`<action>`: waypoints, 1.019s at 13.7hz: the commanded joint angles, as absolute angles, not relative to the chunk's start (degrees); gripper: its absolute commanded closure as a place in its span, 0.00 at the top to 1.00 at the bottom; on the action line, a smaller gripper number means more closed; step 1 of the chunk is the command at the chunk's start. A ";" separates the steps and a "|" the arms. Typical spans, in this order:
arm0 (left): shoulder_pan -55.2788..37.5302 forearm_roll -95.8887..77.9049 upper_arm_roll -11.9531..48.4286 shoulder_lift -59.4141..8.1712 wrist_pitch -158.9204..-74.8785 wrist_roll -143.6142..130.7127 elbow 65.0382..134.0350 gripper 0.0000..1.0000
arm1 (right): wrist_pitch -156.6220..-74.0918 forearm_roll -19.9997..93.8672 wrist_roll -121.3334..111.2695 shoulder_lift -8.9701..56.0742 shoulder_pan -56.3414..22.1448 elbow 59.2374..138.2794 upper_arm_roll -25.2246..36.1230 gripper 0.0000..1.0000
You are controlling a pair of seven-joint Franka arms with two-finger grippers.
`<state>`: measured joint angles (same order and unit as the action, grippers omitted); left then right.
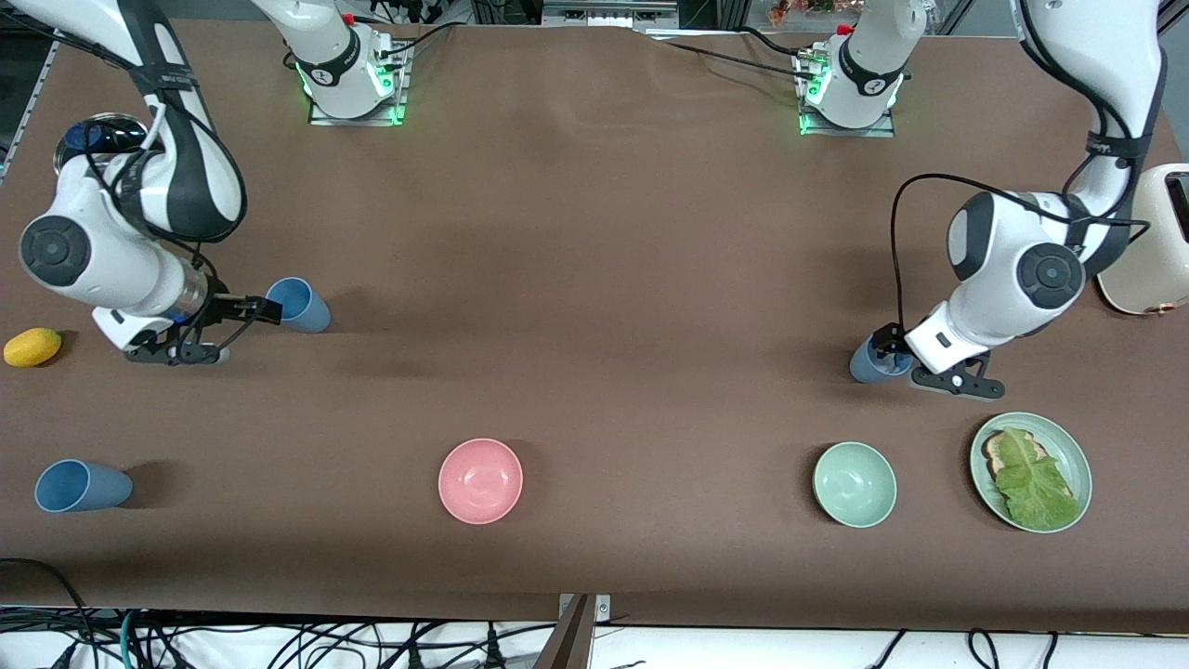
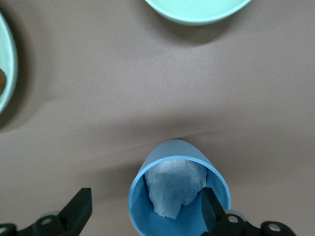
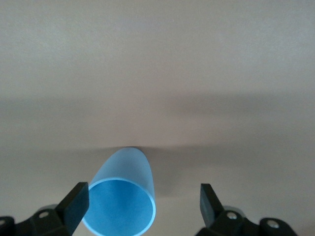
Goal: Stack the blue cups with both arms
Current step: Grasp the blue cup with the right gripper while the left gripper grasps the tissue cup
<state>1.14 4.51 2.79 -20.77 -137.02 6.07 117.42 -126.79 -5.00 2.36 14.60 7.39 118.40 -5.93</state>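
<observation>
The front view alone shows three cups: a third cup [image 1: 82, 486] lies at lower left, clear of both arms. At mid-left, the right gripper [image 1: 269, 311] hangs spread at the mouth of an upright cup [image 1: 299, 305]; its wrist view shows that cup [image 3: 122, 194] between the fingers, untouched. The left wrist view alone shows white paper [image 2: 174, 189] inside the grey-blue cup [image 2: 178, 192], with one finger [image 2: 212, 210] of the spread left gripper [image 2: 146, 209] inside its rim.
</observation>
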 commanded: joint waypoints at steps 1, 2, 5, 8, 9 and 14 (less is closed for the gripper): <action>1.49 7.90 2.81 -21.18 -140.97 7.47 119.53 0.69 | -131.22 -5.80 1.23 11.43 7.73 125.14 -5.01 1.00; 1.49 8.17 2.81 -21.36 -140.98 7.47 119.53 0.36 | -132.09 -5.80 1.14 11.43 7.73 125.85 -5.01 1.00; 1.67 8.09 2.90 -22.15 -140.89 7.29 119.27 0.00 | -134.73 -5.80 0.09 11.77 7.73 127.70 -4.75 1.00; 1.58 8.09 2.90 -21.71 -140.36 6.86 118.39 0.00 | -134.48 -5.71 0.70 13.70 7.73 127.62 -4.75 0.98; 1.15 7.74 2.99 -21.45 -139.75 6.68 117.95 0.00 | -134.39 -5.71 0.70 14.23 7.73 127.44 -4.75 0.75; 0.70 0.81 12.63 -21.88 -132.28 -1.72 111.80 0.00 | -132.37 -5.54 0.97 14.33 7.65 127.00 -4.83 0.00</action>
<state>1.11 3.71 8.83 -22.07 -134.65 2.73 113.59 -133.32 -5.02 1.05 14.86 7.40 126.79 -4.70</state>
